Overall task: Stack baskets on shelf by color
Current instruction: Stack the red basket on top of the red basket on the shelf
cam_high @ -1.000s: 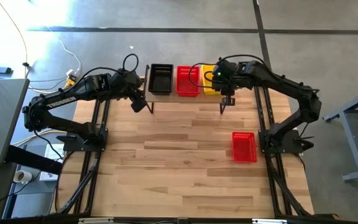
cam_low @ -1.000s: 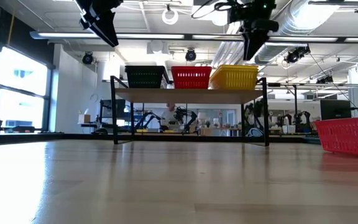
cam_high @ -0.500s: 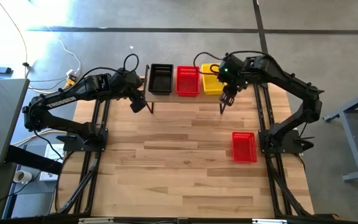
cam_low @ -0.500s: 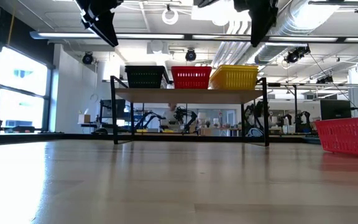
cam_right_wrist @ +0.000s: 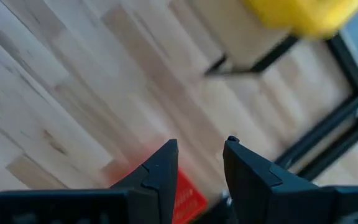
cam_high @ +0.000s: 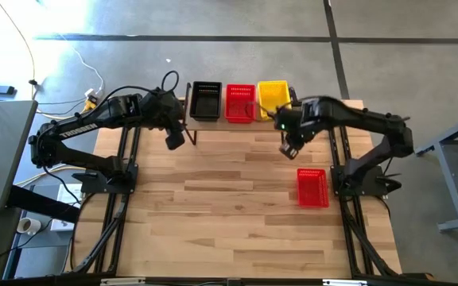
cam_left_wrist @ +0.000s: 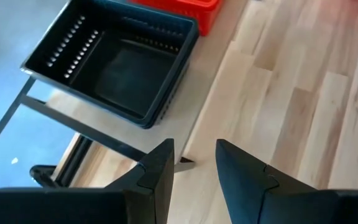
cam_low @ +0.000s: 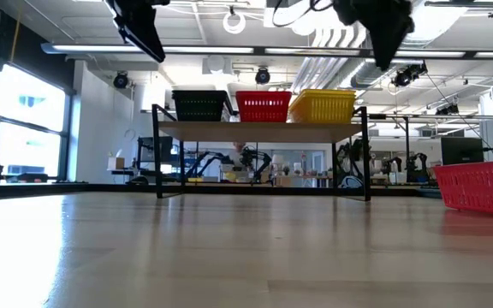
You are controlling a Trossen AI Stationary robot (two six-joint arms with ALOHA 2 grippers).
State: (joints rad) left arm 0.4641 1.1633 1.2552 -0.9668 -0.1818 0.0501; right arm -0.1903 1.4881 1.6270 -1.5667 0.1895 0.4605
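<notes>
The shelf (cam_low: 264, 130) stands at the table's far edge with one black basket (cam_high: 206, 101), one red basket (cam_high: 240, 102) and one yellow basket (cam_high: 273, 98) side by side on its top. One more red basket (cam_high: 312, 187) rests on its base on the table near the right edge. My left gripper (cam_high: 175, 140) hovers open and empty just in front of the shelf's left end, with the black basket (cam_left_wrist: 120, 65) ahead of it. My right gripper (cam_high: 289, 148) hovers open and empty in front of the shelf's right end, between the yellow basket (cam_right_wrist: 303, 15) and the lone red basket (cam_right_wrist: 182, 198).
Bare wooden planks (cam_high: 229, 214) fill the table's middle and near half. The arms' black frames (cam_high: 122, 206) run along both sides. The shelf's thin black legs (cam_low: 366, 154) stand on the table. Beyond the table lies a workshop room with other equipment.
My right gripper has drawn back from above the yellow basket on the shelf, moving toward the table's near edge and a little right, toward the lone red basket, turning as it goes. It stays open. The baskets have kept their places.
</notes>
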